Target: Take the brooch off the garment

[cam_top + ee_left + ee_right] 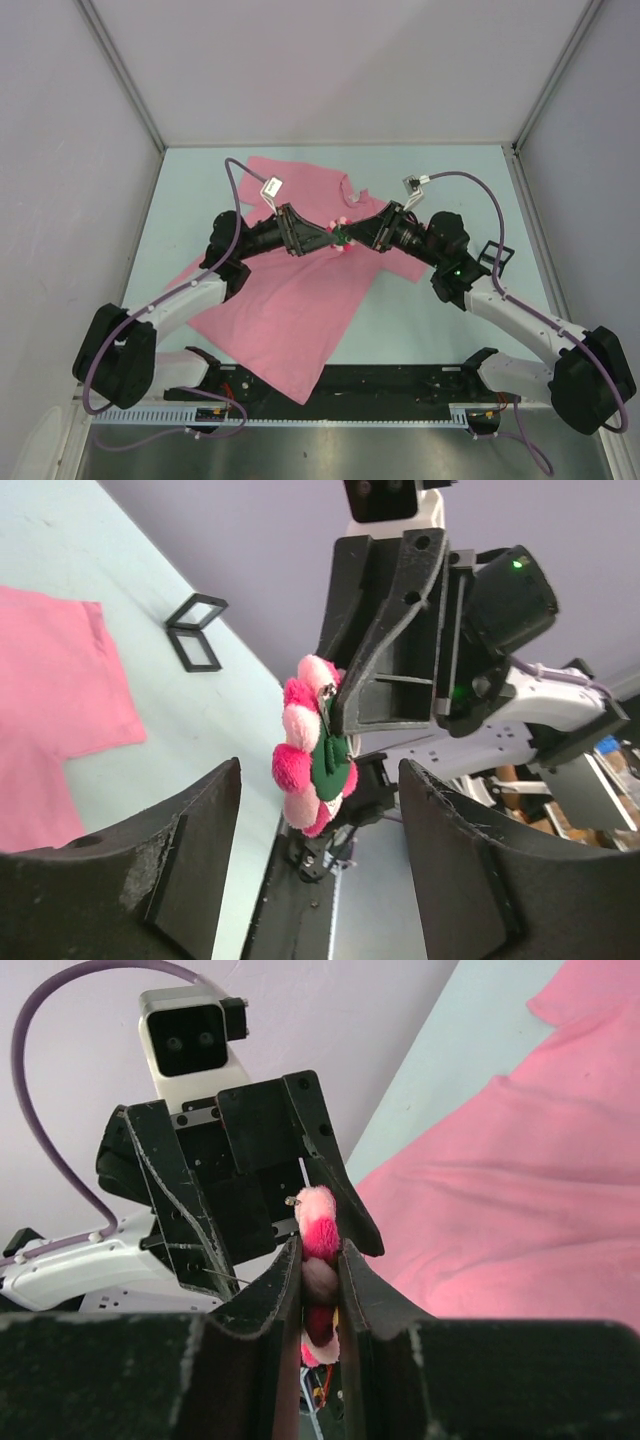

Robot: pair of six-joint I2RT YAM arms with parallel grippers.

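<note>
- Since the right gripper (352, 236) pinches the brooch (312, 748) edge-on between nearly closed fingertips, with most of the fluffy petals sticking out past them, the hold looks slim. A jolt could squeeze the brooch out and drop it back onto the garment (290, 310).
- That brooch hangs in the air above the middle of the tabletop (430, 330), over the garment's right-hand part. As far as the wrist views show, no cloth is attached to it.
- Left gripper (322, 238) stands wide open and empty, its fingers either side of the brooch and close to the right gripper's. A sideways move by either arm before they part could knock the brooch loose or bump the fingers together.
- A thin metal pin (291, 1200) shows at the brooch's top. Whether it is fastened I cannot tell; an open one could snag cloth if carried low.
- The garment lies rumpled from the far middle toward the near left edge, under both arms.
- A small black frame (186, 628) sits near the right edge beside the right arm, well apart from the brooch. It might obstruct a set-down there.
</note>
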